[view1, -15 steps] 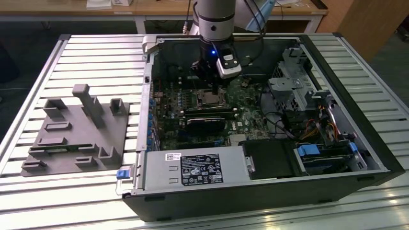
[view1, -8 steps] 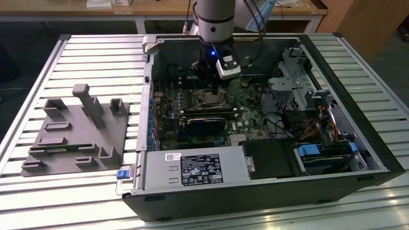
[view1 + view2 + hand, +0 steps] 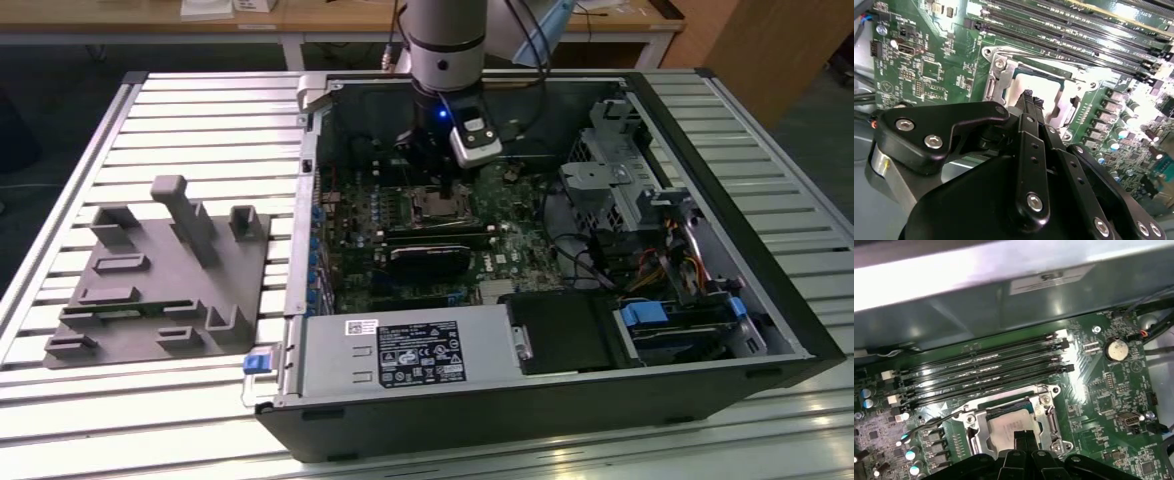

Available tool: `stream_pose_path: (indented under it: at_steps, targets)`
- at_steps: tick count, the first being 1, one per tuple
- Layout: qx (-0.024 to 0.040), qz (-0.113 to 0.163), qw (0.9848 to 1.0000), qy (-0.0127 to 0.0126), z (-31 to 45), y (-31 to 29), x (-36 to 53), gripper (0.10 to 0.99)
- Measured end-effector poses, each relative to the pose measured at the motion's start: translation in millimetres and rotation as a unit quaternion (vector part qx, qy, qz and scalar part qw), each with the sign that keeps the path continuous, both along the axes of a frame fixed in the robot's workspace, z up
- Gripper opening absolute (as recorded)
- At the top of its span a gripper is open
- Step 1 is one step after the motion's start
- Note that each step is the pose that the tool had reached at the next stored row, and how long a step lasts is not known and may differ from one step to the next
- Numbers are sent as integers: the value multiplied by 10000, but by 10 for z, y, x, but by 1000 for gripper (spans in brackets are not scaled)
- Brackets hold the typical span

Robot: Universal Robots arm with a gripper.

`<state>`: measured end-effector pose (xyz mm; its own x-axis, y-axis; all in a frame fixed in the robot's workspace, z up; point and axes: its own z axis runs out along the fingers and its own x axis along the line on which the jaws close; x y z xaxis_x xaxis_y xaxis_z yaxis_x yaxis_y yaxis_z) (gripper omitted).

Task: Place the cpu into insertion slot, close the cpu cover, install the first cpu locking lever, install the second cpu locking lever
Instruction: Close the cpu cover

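Exterior view, from its left: a grey moulded tray (image 3: 147, 275) lies on the slatted surface (image 3: 200, 130), then the open computer case (image 3: 534, 420), where my hand (image 3: 445, 188) hangs just over the insertion slot (image 3: 438, 208). In the first wrist view the cpu (image 3: 1006, 422) sits in that slot, the cpu cover (image 3: 1046, 412) seemingly down around it, a thin lever (image 3: 934, 424) splayed aside. My fingers (image 3: 1019, 442) are pinched together, holding nothing. I judge placing done, levers pending; any push here calls for a light, straight touch.

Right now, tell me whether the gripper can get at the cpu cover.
Probably yes: the gripper, shut, hovers just over the cpu cover, and nothing stands between them.
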<state>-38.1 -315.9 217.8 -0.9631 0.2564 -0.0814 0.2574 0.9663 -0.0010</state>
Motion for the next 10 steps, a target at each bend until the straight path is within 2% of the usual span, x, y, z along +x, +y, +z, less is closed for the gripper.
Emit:
stream_pose_path:
  at_steps: [10]
  targets:
    - [7, 182, 9998, 0, -33, 0, -140, 106]
